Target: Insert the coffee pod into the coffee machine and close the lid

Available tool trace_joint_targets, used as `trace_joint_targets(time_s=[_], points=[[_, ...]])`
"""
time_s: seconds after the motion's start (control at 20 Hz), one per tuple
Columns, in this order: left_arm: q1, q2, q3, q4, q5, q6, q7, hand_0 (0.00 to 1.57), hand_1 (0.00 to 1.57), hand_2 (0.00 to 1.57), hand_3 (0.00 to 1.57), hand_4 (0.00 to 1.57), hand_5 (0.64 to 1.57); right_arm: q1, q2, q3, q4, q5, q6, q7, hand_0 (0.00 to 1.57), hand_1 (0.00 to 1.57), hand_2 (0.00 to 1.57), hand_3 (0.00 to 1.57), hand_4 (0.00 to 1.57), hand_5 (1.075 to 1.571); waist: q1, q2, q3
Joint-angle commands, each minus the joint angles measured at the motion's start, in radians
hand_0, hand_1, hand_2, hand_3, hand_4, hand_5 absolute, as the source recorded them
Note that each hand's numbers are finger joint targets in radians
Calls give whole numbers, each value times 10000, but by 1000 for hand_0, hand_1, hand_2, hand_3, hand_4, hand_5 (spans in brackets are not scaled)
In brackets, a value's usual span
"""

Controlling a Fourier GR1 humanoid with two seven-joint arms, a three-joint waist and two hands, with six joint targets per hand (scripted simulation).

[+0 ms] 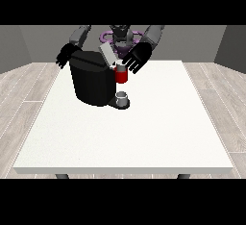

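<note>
Nearest to me, the large white counter [144,137] lies broad and flat. Further back on it stands the black, rounded coffee machine [93,82], with a small grey cup-shaped thing [123,97] on its low base. I cannot say for sure whether that is the coffee pod, so I call it only a grey thing. Just above it sits a red thing at the machine [121,76], and above that the grey lid flap [107,53] is tilted up and open, so the closing step is not yet done.

Behind the machine's head hangs the hand at the view's right [136,59], fingers spread and pointing down close to the red thing, with nothing plainly pinched in it. The hand at the view's left [65,56] hangs behind the machine's far shoulder, fingers relaxed, holding nothing.

I judge a pod of this kind to be light, stiff-walled and rather smooth, so it may slip or tip if nudged from one side. I would take it by the side walls, thumb opposite fingers, just under the rim, keep it upright, and leave the top free for seating in the machine.
</note>
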Motion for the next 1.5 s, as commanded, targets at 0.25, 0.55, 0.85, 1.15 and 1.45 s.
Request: trace_joint_targets(time_s=[0.25,0.55,0.85,1.15,1.45], points=[[282,-389,-381,-153,-400,38,173,1056,1056,1108,937,393,1571,214,-53,-231,384,-149,45,-239,0,0,0,0,431,1571,256,-507,-8],[241,-125,-288,-144,-525,300,-218,1064,1064,1117,952,360,1571,324,-91,-112,273,-237,380,-671,0,0,0,0,459,1571,44,-65,-8],[237,313,-615,-90,-803,-551,-746,0,0,0,0,0,1571,220,-38,-195,336,-118,29,-519,0,0,0,0,419,1571,296,-137,-9],[-195,159,-660,14,-1038,-735,-49,0,0,0,0,0,1571,175,160,144,334,180,-218,-237,0,0,0,0,338,1571,2,-254,-9],[496,243,-584,-278,-1004,-600,-772,0,0,0,0,0,1571,322,-156,-440,702,-196,-1,-803,0,0,0,0,416,1571,632,-394,-9]])
